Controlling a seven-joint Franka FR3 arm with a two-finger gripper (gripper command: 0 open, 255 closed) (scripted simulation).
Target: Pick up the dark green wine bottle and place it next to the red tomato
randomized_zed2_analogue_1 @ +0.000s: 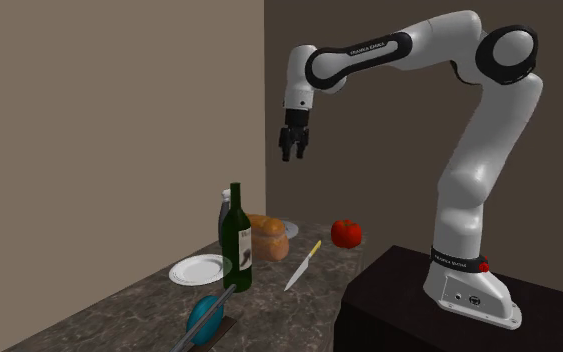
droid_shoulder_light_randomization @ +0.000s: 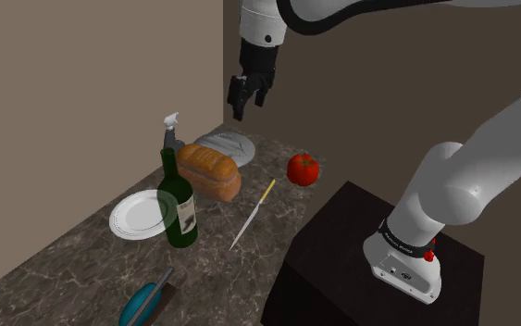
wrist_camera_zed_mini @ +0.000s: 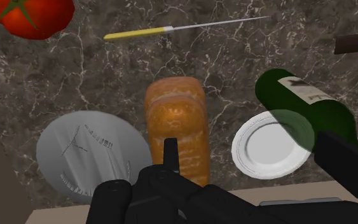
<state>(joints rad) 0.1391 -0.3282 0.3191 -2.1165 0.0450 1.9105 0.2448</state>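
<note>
Well beneath gripper (droid_shoulder_light_randomization: 246,100), off to side, wine bottle (droid_shoulder_light_randomization: 179,206) stands; gripper spread, holding nothing

The arm (randomized_zed2_analogue_1: 399,50) reaches up high and bends over. Its jaws hang apart, pointing to 6 o'clock.

We see a dark marbled counter (droid_shoulder_light_randomization: 82,269). On it a dark green wine bottle (droid_shoulder_light_randomization: 179,208) stands upright just beside a white plate (droid_shoulder_light_randomization: 138,215). A bread loaf (droid_shoulder_light_randomization: 210,169) lies between that plate and a grey dish (droid_shoulder_light_randomization: 230,144). A yellow-handled knife (droid_shoulder_light_randomization: 252,215) lies near a red tomato (droid_shoulder_light_randomization: 303,169).
</note>
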